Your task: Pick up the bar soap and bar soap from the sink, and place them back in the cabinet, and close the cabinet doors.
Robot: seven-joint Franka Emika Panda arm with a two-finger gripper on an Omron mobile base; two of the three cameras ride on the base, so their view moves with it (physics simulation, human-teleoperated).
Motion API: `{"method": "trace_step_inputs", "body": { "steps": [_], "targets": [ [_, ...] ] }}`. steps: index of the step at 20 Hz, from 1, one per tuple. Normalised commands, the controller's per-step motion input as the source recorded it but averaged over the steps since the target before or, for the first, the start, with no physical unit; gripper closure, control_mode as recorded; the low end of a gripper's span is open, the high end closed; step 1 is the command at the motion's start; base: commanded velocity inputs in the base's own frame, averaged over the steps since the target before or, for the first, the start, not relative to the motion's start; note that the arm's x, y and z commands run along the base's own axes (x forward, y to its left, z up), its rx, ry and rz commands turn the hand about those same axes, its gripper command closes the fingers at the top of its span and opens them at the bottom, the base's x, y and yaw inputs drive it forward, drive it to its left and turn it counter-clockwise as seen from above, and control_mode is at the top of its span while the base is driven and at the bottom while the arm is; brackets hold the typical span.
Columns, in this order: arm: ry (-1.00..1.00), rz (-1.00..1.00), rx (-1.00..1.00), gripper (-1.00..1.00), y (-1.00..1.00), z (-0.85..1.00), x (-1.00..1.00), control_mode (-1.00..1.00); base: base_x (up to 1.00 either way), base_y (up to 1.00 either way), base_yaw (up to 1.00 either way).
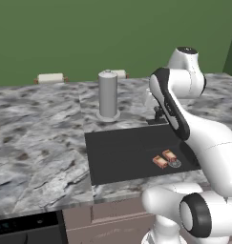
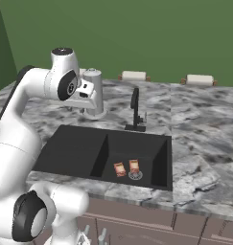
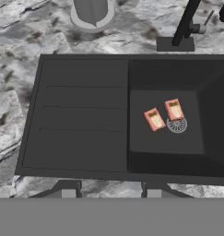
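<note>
Two reddish-orange bars of soap lie side by side on the floor of the dark sink (image 3: 85,115), just left of the round drain. One bar soap (image 3: 154,119) is nearer the drainboard; the other bar soap (image 3: 174,109) is right beside it. The same bar soaps (image 1: 160,162) (image 1: 169,155) sit in the sink (image 1: 117,152), also seen as bar soaps (image 2: 119,169) (image 2: 133,165) in the sink (image 2: 75,153). My gripper (image 3: 110,193) is open and empty, high above the sink. The cabinet and its doors are in view.
A thin black faucet (image 2: 135,110) stands behind the basin. A grey cylinder (image 1: 108,95) stands on the marbled counter (image 1: 36,133) behind the drainboard. White rolls (image 2: 133,75) (image 2: 199,79) lie along the back wall. Low mauve-brown cupboards (image 2: 137,222) run below the counter.
</note>
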Motion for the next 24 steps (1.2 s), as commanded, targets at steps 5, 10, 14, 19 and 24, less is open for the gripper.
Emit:
{"method": "trace_step_inputs", "body": {
  "steps": [5,10,14,19,24],
  "targets": [
    [0.00,0.00,0.00,-1.00,-0.06,0.00,0.00,-1.00,0.00,0.00,0.00],
    [0.00,0.00,0.00,-1.00,-0.17,-0.04,0.00,-1.00,0.00,0.00,0.00],
    [0.00,0.00,0.00,-1.00,-0.28,-0.15,-0.01,-1.00,0.00,0.00,0.00],
    [0.00,0.00,-0.03,-1.00,-0.24,-0.23,-0.02,-1.00,0.00,0.00,0.00],
    [0.00,0.00,-0.05,-1.00,-0.22,-0.34,0.00,-1.00,0.00,0.00,0.00]
  ]
}}
